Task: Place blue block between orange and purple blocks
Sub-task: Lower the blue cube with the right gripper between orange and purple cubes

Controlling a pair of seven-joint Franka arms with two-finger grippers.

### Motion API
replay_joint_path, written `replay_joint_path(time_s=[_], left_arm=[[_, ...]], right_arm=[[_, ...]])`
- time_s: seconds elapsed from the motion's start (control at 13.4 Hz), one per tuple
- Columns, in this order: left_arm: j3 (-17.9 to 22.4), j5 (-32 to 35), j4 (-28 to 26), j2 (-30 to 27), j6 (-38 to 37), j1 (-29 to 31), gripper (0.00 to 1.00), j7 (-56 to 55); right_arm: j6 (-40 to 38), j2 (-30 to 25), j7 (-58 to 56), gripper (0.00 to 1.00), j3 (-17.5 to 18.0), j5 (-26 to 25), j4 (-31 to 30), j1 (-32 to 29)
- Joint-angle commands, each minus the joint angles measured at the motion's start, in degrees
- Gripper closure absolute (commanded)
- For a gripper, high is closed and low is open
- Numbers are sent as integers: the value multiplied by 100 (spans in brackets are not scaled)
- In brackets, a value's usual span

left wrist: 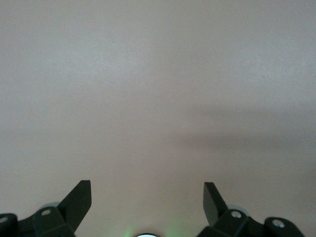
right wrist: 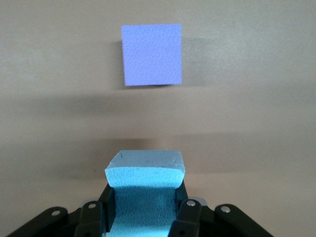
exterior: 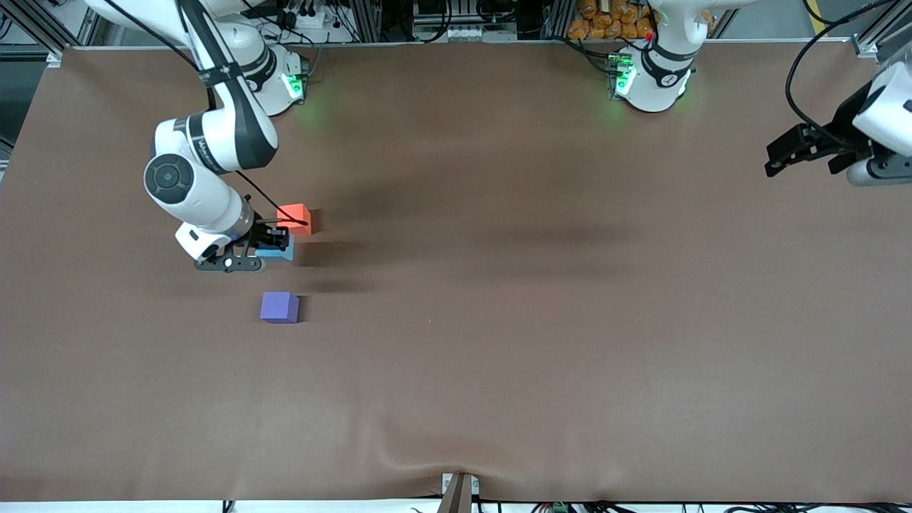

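Right wrist view: right tool (right wrist: 143,210) pinches blue block (right wrist: 144,170) by opposite side faces; foam visibly dents, likely soft and light. Left tool (left wrist: 147,202) waits, spread.

sky-blue block (right wrist: 144,170), orange-red block (exterior: 294,216), violet-purple block (exterior: 279,307), brown table (exterior: 541,320)

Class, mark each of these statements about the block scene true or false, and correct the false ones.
1. The right tool grips the blue block. True.
2. The purple block lies nearer the front camera than the orange block. True.
3. The left tool holds the orange block. False: it is open and empty, waiting over bare table at the left arm's end.
4. The blue block rests on top of the purple block. False: it is in the tool, apart from the purple block, close beside the orange one.
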Motion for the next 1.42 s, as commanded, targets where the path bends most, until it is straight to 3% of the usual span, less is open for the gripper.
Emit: replay_joint_path(time_s=[0.0,0.22,0.75,0.82,0.89,0.97,1.04,1.34], left_arm=[[-6,-50,-73,-108,100,15,0,20],[-6,-41,-73,-99,100,-3,0,11],[-6,-32,-64,-55,135,6,0,29],[-6,-32,-64,-55,144,6,0,29],[-6,-32,-64,-47,153,6,0,29],[-6,-32,-64,-20,162,6,0,38],[-6,-32,-55,-20,170,6,0,38],[-6,-32,-55,-11,188,6,0,46]], right_arm=[[582,383,-53,76,128,-52,-63,-97],[1110,770,-53,76,136,-52,-63,-44],[1225,903,-53,74,128,-52,-63,-123],[1225,912,-53,69,128,-52,-63,-123],[1217,938,-53,50,128,-52,-63,-123],[1164,947,-53,20,128,-52,-63,-114],[1146,938,-53,0,128,-52,-63,-105],[832,719,-44,0,128,-52,16,-114]])
